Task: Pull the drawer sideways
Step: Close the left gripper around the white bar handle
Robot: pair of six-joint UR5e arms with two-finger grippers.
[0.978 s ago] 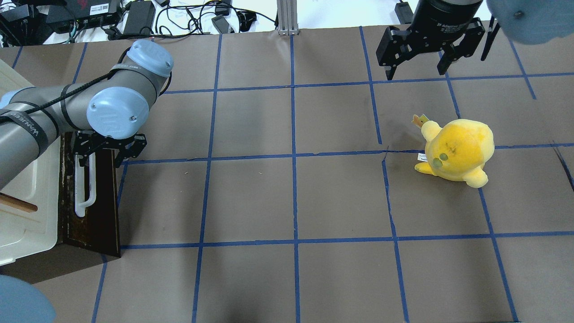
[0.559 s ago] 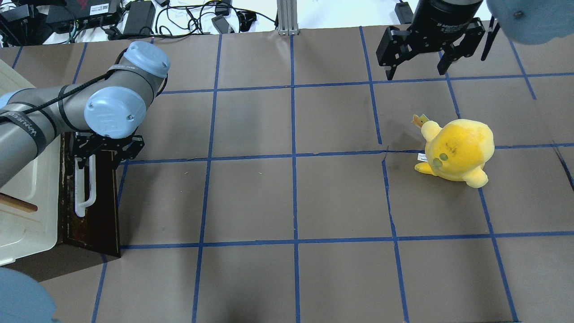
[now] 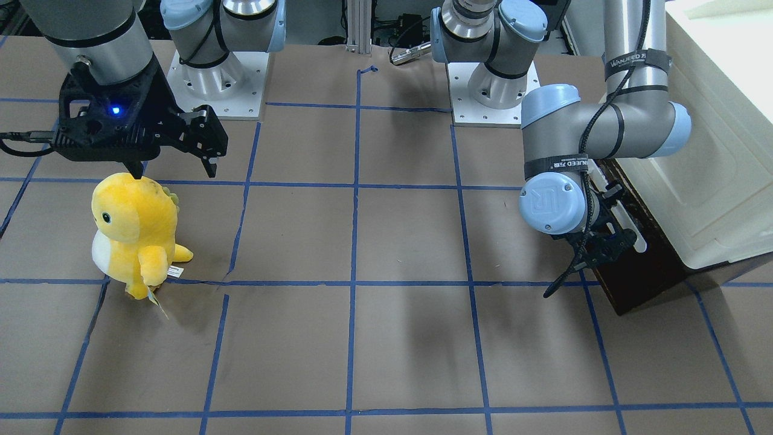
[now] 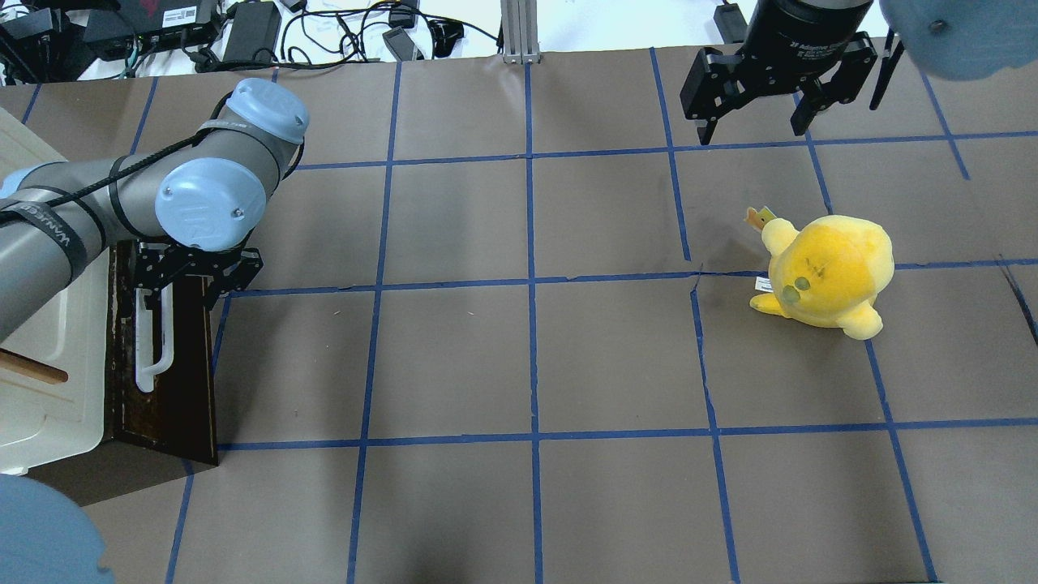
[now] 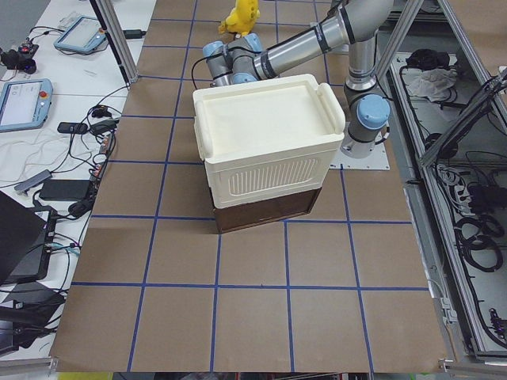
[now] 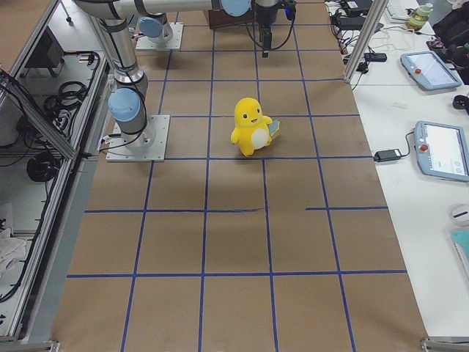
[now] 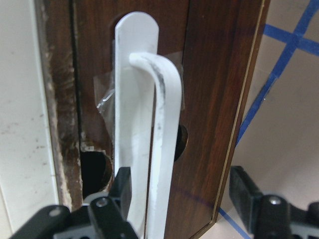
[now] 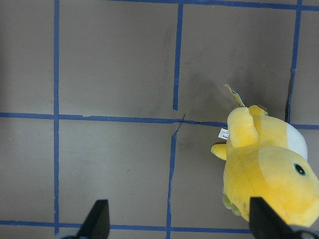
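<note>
Left gripper at the cabinet base, jaws wide, straddling the white handle, set to hook it, I'd say | drawer tucked under the cabinet, front facing the open table | right gripper far from the cabinet, jaws wide, holding nothing, out of the way.

Left gripper: I see it over the far end of the drawer, fingers spread. The handle end sits between them, closer to the cabinet-side finger.
Drawer: dark brown, set along the cream cabinet at the table's left edge.
Handle: white bar running along the drawer front.
Right gripper: top right, fingers apart, over the table.
Plush toy: yellow, in the right half, near the right gripper but apart from it.
Table: brown paper with a blue tape grid.
</note>
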